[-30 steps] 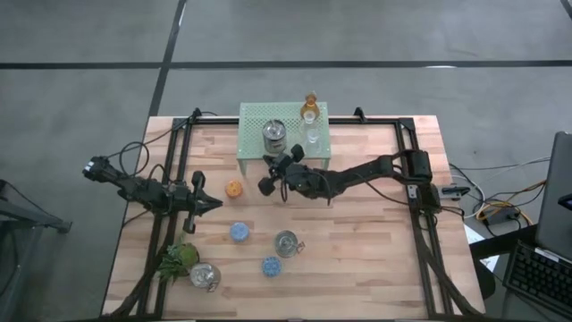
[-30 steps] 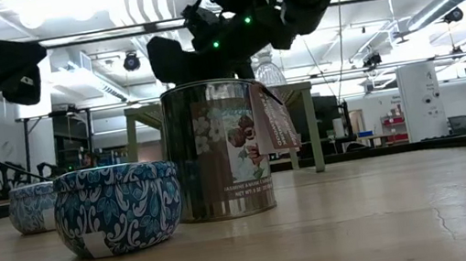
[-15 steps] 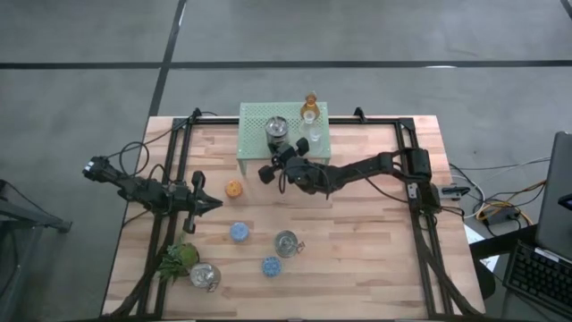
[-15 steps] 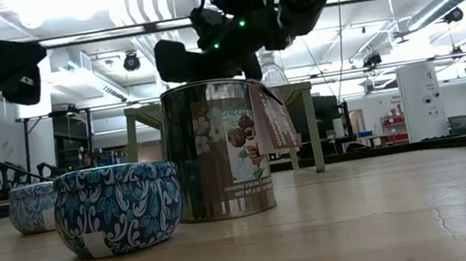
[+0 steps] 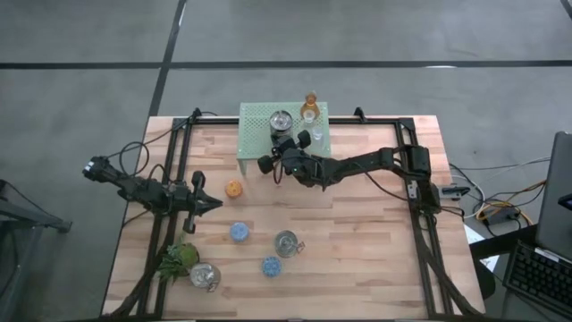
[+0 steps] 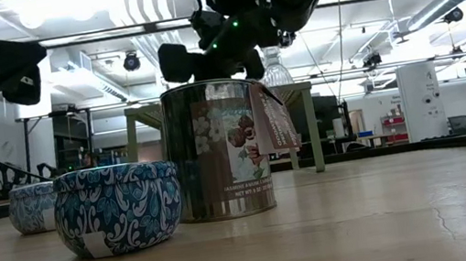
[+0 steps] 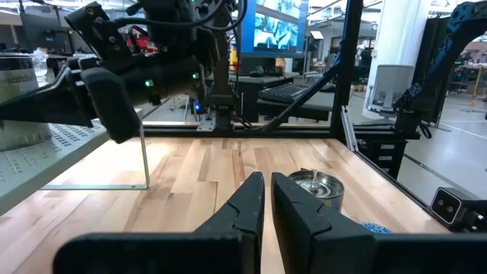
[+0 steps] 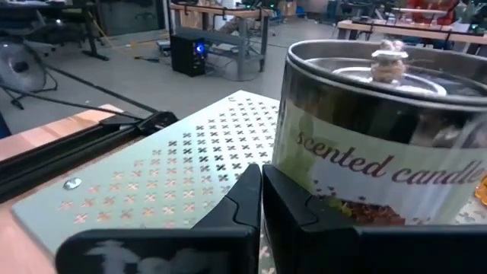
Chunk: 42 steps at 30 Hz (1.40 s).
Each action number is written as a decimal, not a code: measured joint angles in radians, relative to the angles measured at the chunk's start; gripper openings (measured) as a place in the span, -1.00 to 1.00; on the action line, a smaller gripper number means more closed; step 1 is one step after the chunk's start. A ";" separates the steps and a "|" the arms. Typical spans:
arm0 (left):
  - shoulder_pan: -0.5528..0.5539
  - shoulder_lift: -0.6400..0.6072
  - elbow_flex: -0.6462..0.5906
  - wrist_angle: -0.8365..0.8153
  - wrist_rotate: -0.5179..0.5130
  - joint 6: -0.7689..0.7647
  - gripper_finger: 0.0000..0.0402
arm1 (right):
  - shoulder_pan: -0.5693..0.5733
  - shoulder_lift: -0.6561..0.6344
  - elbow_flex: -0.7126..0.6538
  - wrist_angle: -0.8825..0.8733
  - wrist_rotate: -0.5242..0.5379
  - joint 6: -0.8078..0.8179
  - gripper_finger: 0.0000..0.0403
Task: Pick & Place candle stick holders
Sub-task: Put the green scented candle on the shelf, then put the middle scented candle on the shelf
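Pale-green mesh stand [image 5: 255, 134], blue floral-patterned tin [image 6: 116, 208], silvery tin [image 8: 380, 122], orange holder [image 5: 234, 189].

A robotics lab or workshop; grey concrete floor [image 5: 89, 36]; bright ceiling strip lights [image 6: 89, 36]; glowing blue computer monitor [image 7: 280, 27]; long workbenches [image 8: 221, 9].

The table [image 5: 357, 241] is seen from overhead and level from its surface; wrist views look past each claw. The silvery tin [image 6: 217, 148] is shared.
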 joint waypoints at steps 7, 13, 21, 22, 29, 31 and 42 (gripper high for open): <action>0.000 0.000 0.000 0.000 0.000 0.000 -0.85 | -0.006 0.000 0.009 -0.002 -0.016 0.003 -0.96; 0.000 0.000 0.000 0.000 0.000 0.000 -0.85 | 0.041 -0.002 0.020 -0.001 -0.080 -0.022 -0.96; 0.000 0.000 0.000 0.000 0.000 0.000 -0.85 | 0.152 -0.103 0.029 -0.228 -0.068 -0.071 -0.96; 0.000 0.000 0.000 0.000 0.000 0.000 -0.85 | 0.167 -0.127 0.028 -0.281 -0.079 -0.071 -0.96; 0.000 0.000 0.000 0.001 0.000 0.000 -0.85 | 0.269 -0.269 0.024 -0.606 -0.269 0.008 -0.96; 0.000 0.000 0.000 0.001 0.000 0.000 -0.85 | 0.290 -0.292 0.024 -0.661 -0.371 0.008 -0.96; 0.000 0.000 0.000 0.000 0.000 0.000 -0.85 | 0.365 -0.309 0.015 -0.855 -0.657 0.132 -0.85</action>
